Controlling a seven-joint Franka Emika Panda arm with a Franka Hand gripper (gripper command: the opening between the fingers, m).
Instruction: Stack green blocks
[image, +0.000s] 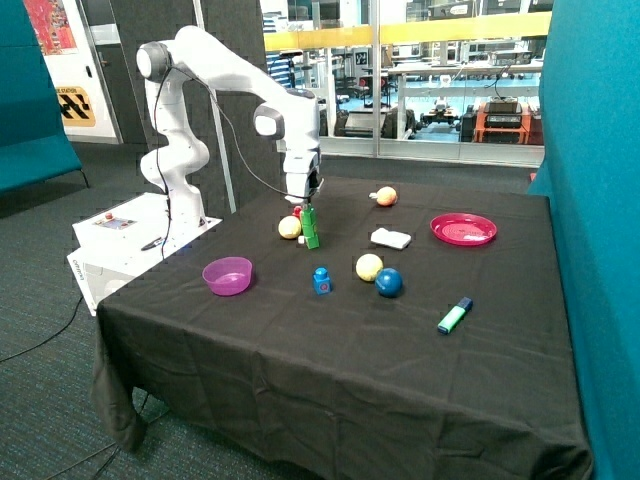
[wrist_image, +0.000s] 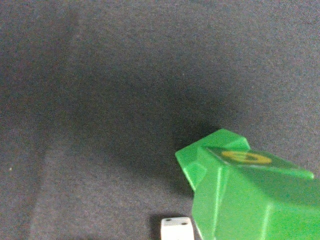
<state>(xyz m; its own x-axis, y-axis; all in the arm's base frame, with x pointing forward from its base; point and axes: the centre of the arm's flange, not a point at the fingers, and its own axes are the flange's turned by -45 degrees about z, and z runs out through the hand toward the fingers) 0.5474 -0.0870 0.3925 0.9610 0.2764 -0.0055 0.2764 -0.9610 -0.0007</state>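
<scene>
The green blocks (image: 311, 228) stand as one upright narrow tower on the black cloth, next to a yellow ball (image: 290, 227). How many bricks make up the tower cannot be told. My gripper (image: 304, 200) is right at the tower's top; whether it touches the top brick cannot be told. In the wrist view the top green brick (wrist_image: 245, 195) fills one corner, very close, with a yellow mark on the tower's side. A small white die (wrist_image: 176, 229) lies on the cloth beside it.
On the table (image: 300, 370) are a purple bowl (image: 228, 275), a blue studded block (image: 321, 281), a yellow ball (image: 369, 267), a blue ball (image: 389, 282), a teal marker (image: 454, 316), a white object (image: 390, 238), a pink plate (image: 463, 229) and an orange ball (image: 386, 196).
</scene>
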